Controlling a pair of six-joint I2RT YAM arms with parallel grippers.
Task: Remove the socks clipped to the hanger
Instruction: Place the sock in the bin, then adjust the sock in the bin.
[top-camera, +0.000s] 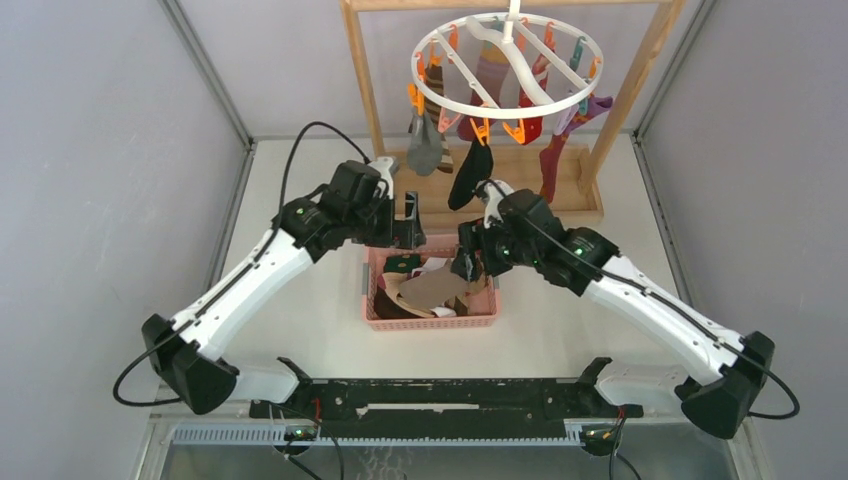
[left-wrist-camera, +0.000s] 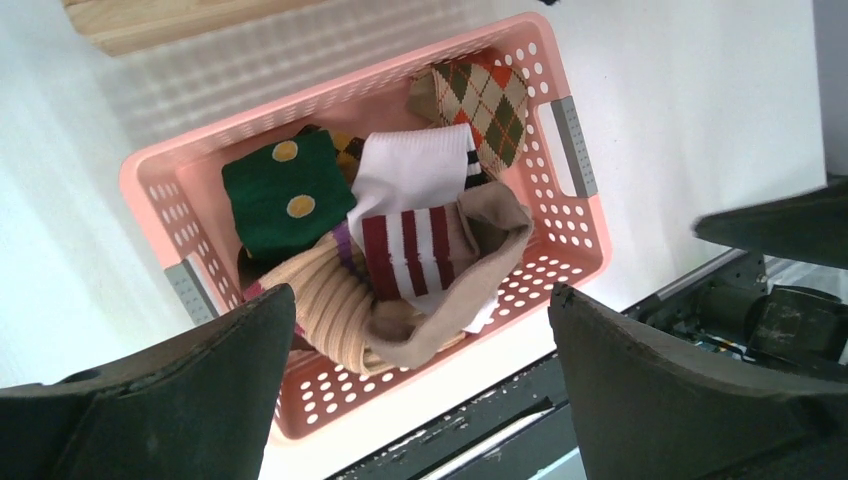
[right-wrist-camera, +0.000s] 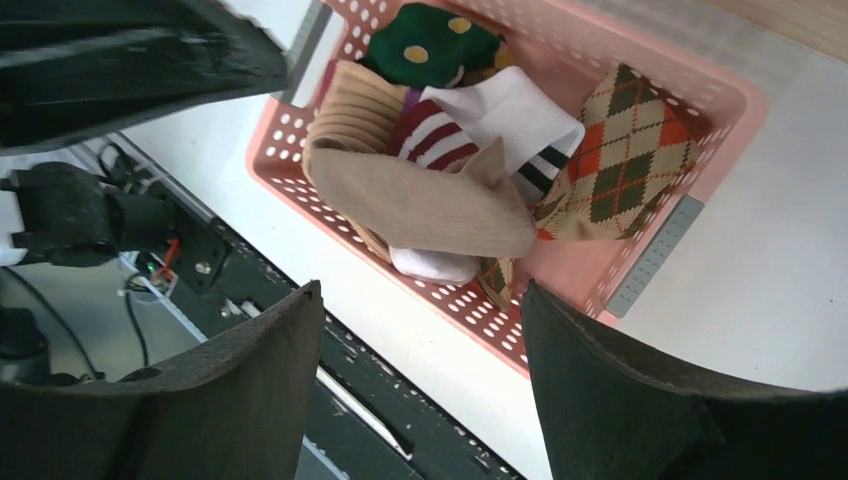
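Reaching in from both sides, your L arm (top-camera: 250, 280) and R arm (top-camera: 650, 300) bend elbows-out and meet over the pink basket (top-camera: 430, 323) at mid-table. Grey walls (top-camera: 100, 150) close in L and R; white tabletop (top-camera: 300, 300) shows either side of the basket. Wooden rack (top-camera: 365, 90) stands at the far edge w/ the round white hanger (top-camera: 447, 97) hung high in it. Socks (top-camera: 472, 175) are clipped to its rim, above both grippers. Basket holds loose socks (left-wrist-camera: 410, 170). L gripper (left-wrist-camera: 415, 300): jaws wide apart, nothing held. R gripper (right-wrist-camera: 420, 300): jaws apart, nothing btwn.
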